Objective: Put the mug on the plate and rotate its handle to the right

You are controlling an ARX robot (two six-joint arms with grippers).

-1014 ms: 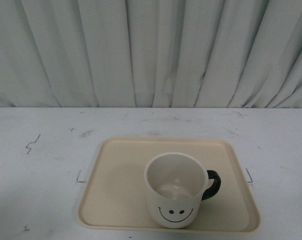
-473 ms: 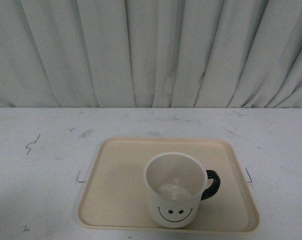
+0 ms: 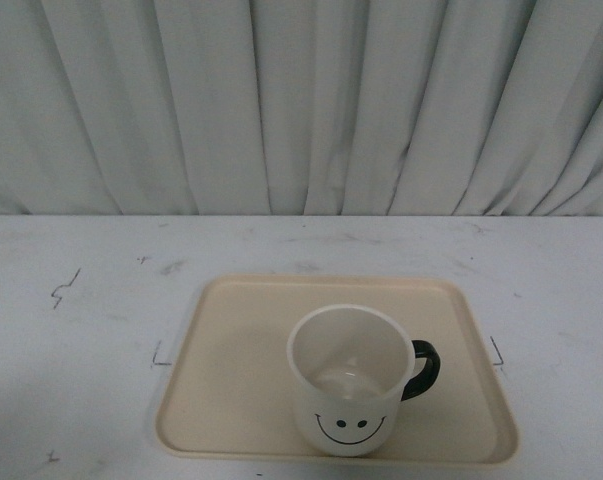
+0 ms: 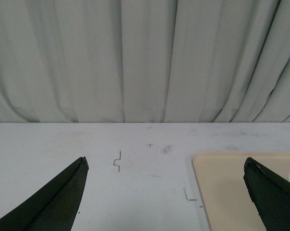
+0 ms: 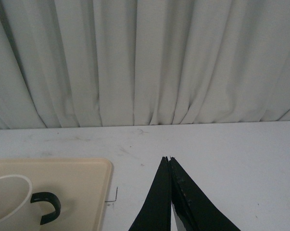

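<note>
Front view: the mug (image 3: 349,382) stands upright on the plate (image 3: 231,365), near its front rim, handle (image 3: 422,368) pointing right; left wrist view: left gripper (image 4: 166,192) spread wide over the table (image 4: 87,144), holding nothing; right wrist view: right gripper (image 5: 170,161) pinched closed, empty, beside the plate; a careless sweep could, I judge, clip the handle and turn it

One mug (image 3: 349,385), one plate (image 3: 231,370), two hands.

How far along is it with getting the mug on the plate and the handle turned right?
It looks finished. The mug stands upright on the plate, and its handle points to the robot's right. Nothing is in hand: the left tool is open and empty, and the right tool is shut on nothing, clear of the mug. No step appears left.
</note>
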